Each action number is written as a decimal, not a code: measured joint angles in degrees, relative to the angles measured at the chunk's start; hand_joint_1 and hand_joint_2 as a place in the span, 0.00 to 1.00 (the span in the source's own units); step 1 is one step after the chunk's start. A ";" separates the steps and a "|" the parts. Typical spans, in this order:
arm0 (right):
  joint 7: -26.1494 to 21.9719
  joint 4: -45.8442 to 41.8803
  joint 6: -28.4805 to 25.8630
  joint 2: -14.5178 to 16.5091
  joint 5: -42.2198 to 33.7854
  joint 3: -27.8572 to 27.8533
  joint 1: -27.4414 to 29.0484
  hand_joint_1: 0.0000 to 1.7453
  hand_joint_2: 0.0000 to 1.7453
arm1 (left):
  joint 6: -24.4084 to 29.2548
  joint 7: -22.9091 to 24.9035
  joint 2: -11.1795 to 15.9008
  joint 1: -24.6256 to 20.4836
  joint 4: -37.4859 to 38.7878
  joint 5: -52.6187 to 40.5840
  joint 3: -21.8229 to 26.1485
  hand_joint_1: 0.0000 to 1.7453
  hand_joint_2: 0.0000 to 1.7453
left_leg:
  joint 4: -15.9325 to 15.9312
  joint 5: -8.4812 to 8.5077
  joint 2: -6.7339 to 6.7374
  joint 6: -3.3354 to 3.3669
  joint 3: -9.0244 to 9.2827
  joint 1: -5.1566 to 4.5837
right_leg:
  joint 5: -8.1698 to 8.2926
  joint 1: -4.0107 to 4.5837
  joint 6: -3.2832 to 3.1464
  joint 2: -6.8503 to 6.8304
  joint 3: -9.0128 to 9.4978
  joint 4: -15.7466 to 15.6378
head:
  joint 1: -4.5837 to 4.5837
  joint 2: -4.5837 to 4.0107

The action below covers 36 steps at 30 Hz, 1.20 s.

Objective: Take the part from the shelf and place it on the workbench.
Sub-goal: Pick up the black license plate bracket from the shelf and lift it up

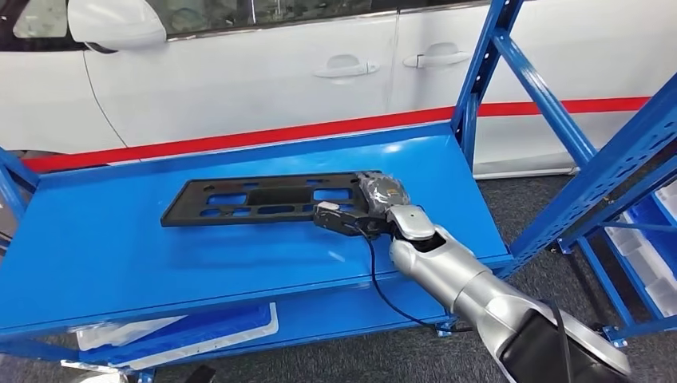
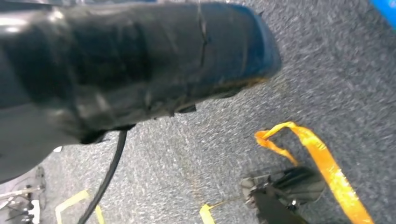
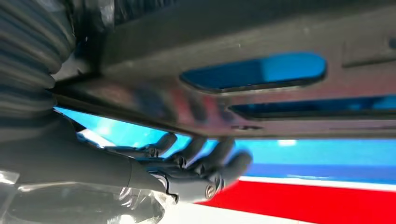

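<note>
The part point(image 1: 263, 199), a long flat black plastic panel with several slotted cut-outs, is held up above the blue shelf deck point(image 1: 120, 255) of the blue steel rack, its length running across the deck. Its right end is sitting at the right hand point(image 1: 371, 209), well short of the rack upright point(image 1: 479, 72).

The right arm point(image 1: 463, 279) is reaching in from the lower right, and the right hand is meeting the panel's near right corner. In the head view, a plastic-wrapped portion of the hand is resting on top of the panel end while a grey part is lying along its near edge. In the right wrist view, the dark fingers point(image 3: 219, 161) are curling in close together beneath the panel's point(image 3: 261, 93) edge, with the blue deck showing through a slot. The hand appears to be gripping the panel's end between upper and lower parts; the firmness of the grip cannot be told.

The left wrist view is looking down at grey carpet point(image 2: 327, 70), an orange strap point(image 2: 322, 158) and yellow floor tape point(image 2: 70, 201); the state of the left hand's fingers cannot be told.

Behind the rack, a white car point(image 1: 239, 72) is standing with a red stripe along its side. White trays point(image 1: 647, 263) are sitting in the rack to the right.
</note>
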 joint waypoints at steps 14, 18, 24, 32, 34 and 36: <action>2.14 -2.00 -0.31 -0.29 4.73 0.00 -1.31 1.00 1.00 | 1.00 -3.23 -0.03 0.05 0.00 -0.28 -0.10 0.00 1.00 | -8.93 6.31 0.17 2.16 2.67 -0.09 | -2.64 0.70 1.64 0.17 -0.20 2.69 | 0.17 0.00; 2.14 -2.35 -0.56 -0.58 5.58 0.00 -0.97 1.00 1.00 | 2.37 -3.90 -0.07 0.05 0.00 -1.30 -0.38 0.00 1.00 | -8.92 6.32 0.22 2.49 2.71 -0.06 | -7.68 0.38 2.18 0.07 -5.71 14.68 | 0.28 0.00; 2.43 -4.92 -1.23 -0.77 9.16 0.00 -0.61 1.00 1.00 | 4.66 -3.84 -0.25 0.08 0.00 -1.22 -0.82 0.00 1.00 | -7.26 5.51 -0.07 1.52 2.03 -0.23 | -1.12 0.03 1.85 0.06 0.74 0.85 | 0.22 0.00; 3.08 -9.91 -3.93 -0.87 13.33 0.00 -0.15 1.00 1.00 | 7.67 -0.28 -0.49 0.05 0.00 -4.16 -1.93 0.00 1.00 | 5.46 -0.77 0.04 -0.49 -4.39 0.22 | -0.65 -0.09 -0.12 0.11 0.73 0.12 | -0.09 0.00; 3.07 -11.54 -4.78 -0.87 14.24 0.00 -0.09 1.00 1.00 | 8.02 0.23 -0.63 0.08 0.00 -4.66 -2.53 0.00 1.00 | 8.11 -0.69 0.04 -0.56 -5.92 0.24 | -0.74 0.00 -0.20 0.13 0.78 0.15 | -0.08 0.00; 3.08 -13.20 -5.14 -0.86 14.79 0.00 -0.07 1.00 1.00 | 8.29 0.26 -0.83 0.05 0.00 -4.78 -2.82 0.00 1.00 | 2.54 3.07 0.04 -0.20 -3.49 0.23 | -0.89 0.08 -0.13 0.17 0.99 0.16 | -0.08 0.00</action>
